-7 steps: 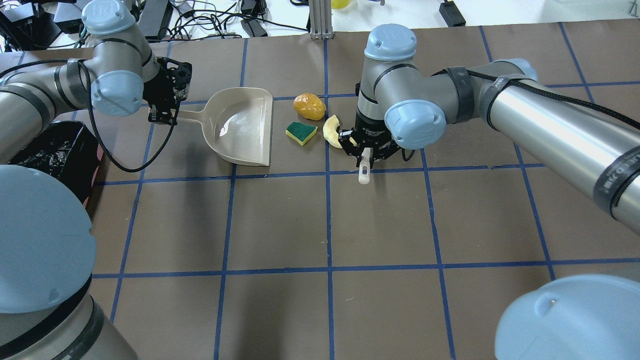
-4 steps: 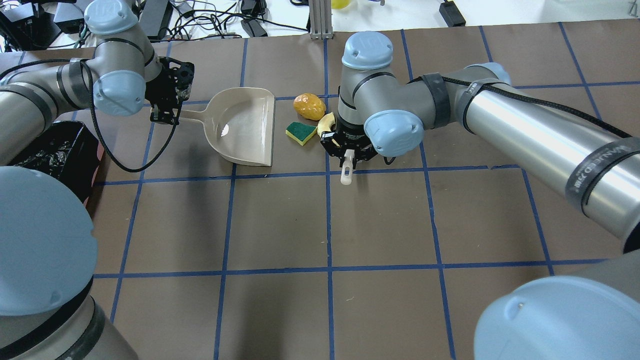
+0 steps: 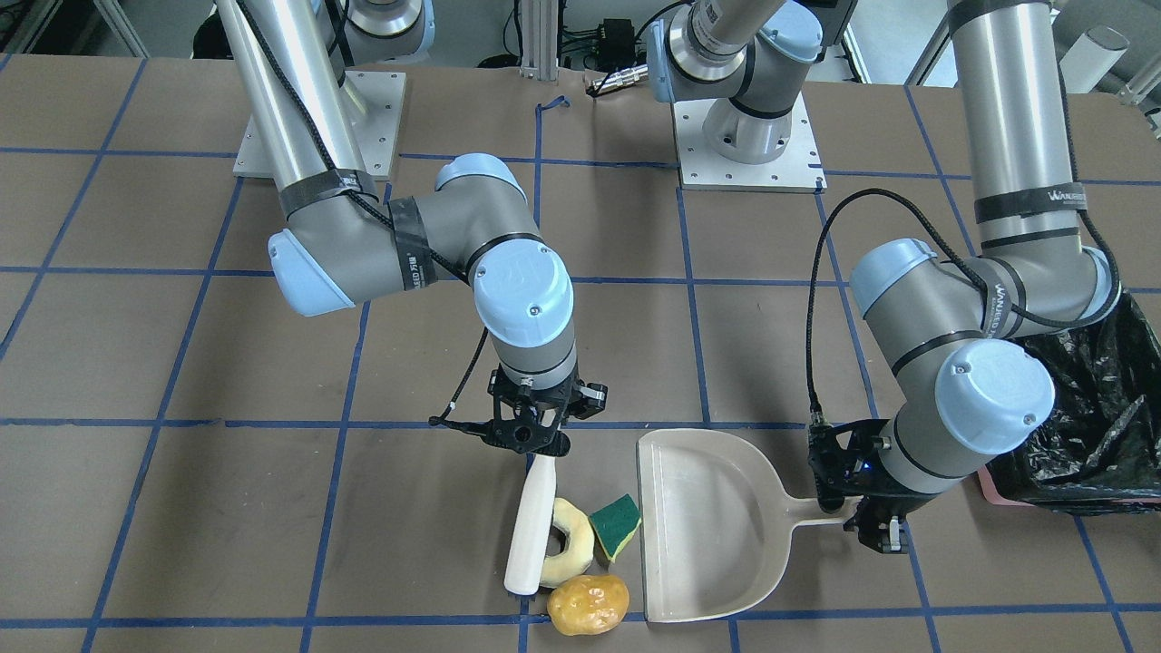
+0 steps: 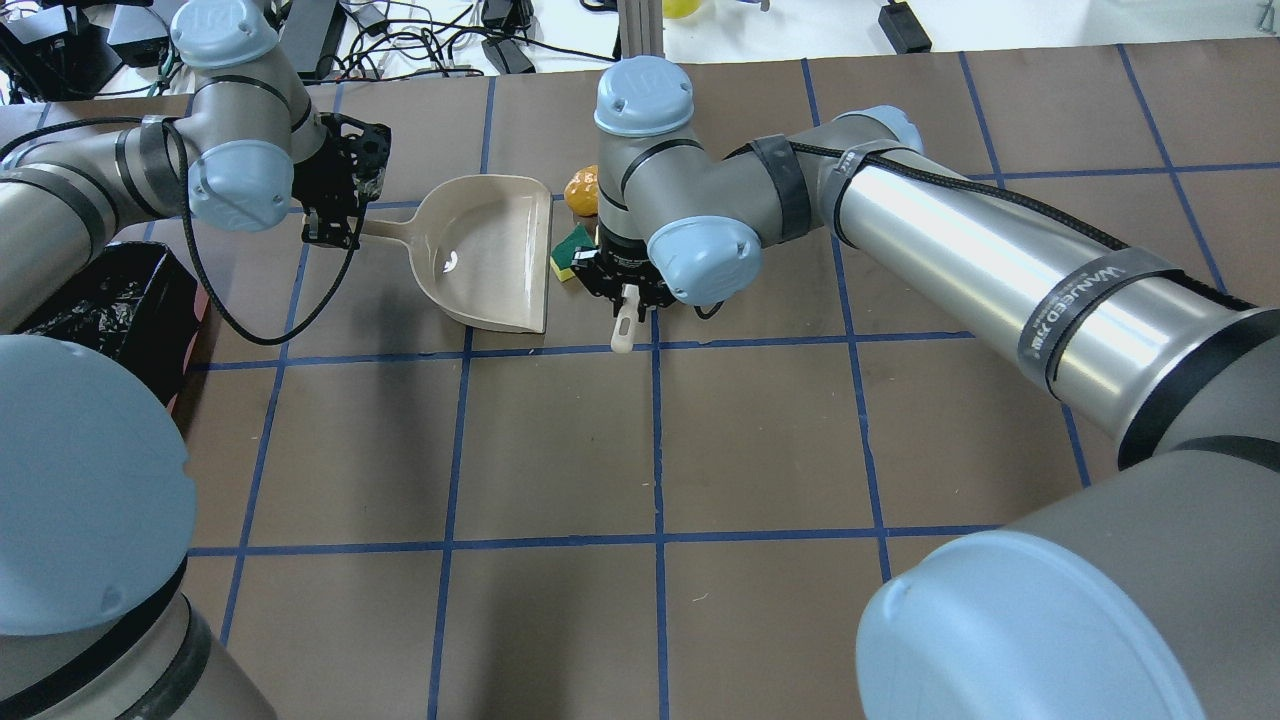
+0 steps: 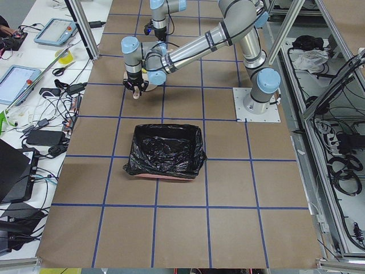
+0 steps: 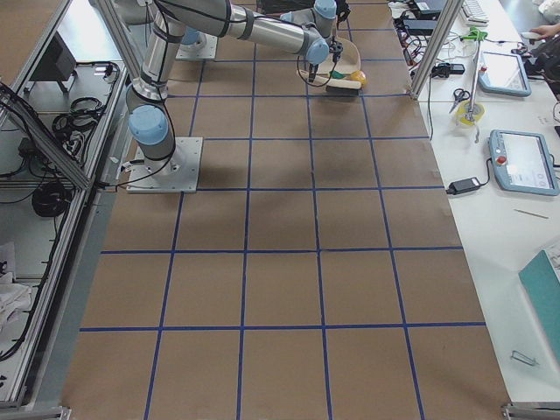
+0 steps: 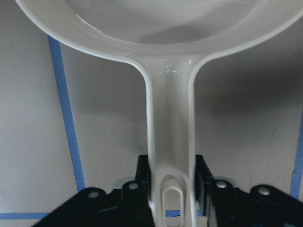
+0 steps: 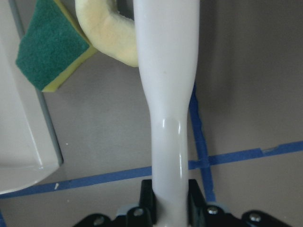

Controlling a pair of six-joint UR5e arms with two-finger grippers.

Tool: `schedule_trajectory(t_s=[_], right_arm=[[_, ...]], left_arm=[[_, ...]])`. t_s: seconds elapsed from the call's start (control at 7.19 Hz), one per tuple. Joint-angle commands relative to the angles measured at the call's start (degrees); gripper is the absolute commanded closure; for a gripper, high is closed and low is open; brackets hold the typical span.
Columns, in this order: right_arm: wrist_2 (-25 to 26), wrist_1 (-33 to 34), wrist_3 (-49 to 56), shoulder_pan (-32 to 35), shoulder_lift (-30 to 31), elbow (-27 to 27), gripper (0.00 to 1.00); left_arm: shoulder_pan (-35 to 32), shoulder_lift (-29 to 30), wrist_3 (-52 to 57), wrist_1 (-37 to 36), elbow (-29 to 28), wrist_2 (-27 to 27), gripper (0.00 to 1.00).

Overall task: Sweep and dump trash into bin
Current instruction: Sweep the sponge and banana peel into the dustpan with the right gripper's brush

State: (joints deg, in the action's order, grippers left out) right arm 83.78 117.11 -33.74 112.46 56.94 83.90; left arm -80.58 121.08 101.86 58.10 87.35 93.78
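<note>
The bin stands behind the left gripper, on the side away from the work. It is a pink box lined with crinkled, shiny black plastic, and its mouth is open. It needs no gripping, only tipping into.

The dustpan is beige, stiff and probably light. It reaches out from the left gripper toward the right gripper and lies flat and empty. The left gripper's fingers are pinched on the end of the pan's handle, which is the right place to hold it for lifting and tilting later.

The brush runs outward from the right gripper, which is clamped on its handle end. Its pale back shows, but the bristles are hidden.

The trash lies between the brush and the pan's lip and is best pushed, not picked up. The lump is glossy golden-brown and rounded. It sits past the brush's far tip, near the pan's corner, and looks likely to roll or slip aside. The squash slice is pale yellow and curved. It rests against the brush and may pivot under a push. The sponge is a green wedge with a yellow base, soft and light. It touches the slice and sits at the lip, so it should slide in easily.
</note>
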Motion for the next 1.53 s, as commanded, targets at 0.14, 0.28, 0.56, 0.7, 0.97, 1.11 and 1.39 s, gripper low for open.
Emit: schedule_trajectory(t_s=[0.14, 0.28, 0.56, 0.7, 0.97, 1.11, 1.39], right_arm=[[0.0, 1.5, -5.5, 4.8, -2.1, -2.8, 1.0], [0.1, 2.8, -7.7, 6.4, -3.0, -3.0, 1.0], [0.0, 5.8, -12.6, 9.6, -3.9, -3.7, 1.0], [-0.1, 5.8, -15.5, 11.5, -4.6, -5.7, 1.0], [-1.7, 5.5, -18.1, 13.1, -4.9, -8.1, 1.0], [-1.7, 5.1, -17.9, 12.6, -4.5, -8.1, 1.0], [-1.6, 3.3, -16.2, 10.1, -2.4, -8.1, 1.0]], left_arm=[[0.0, 0.0, 0.0, -0.1, -0.1, 0.0, 1.0], [0.0, 0.0, -0.1, -0.1, -0.1, 0.0, 1.0], [-0.1, -0.1, -0.2, -0.1, 0.0, 0.0, 1.0], [-0.1, -0.1, -0.3, -0.1, -0.1, 0.0, 1.0], [-0.1, -0.2, -0.3, -0.1, 0.0, 0.0, 1.0], [-0.1, -0.2, -0.3, -0.1, 0.0, 0.0, 1.0], [-0.1, -0.2, -0.3, -0.1, 0.0, 0.1, 1.0]])
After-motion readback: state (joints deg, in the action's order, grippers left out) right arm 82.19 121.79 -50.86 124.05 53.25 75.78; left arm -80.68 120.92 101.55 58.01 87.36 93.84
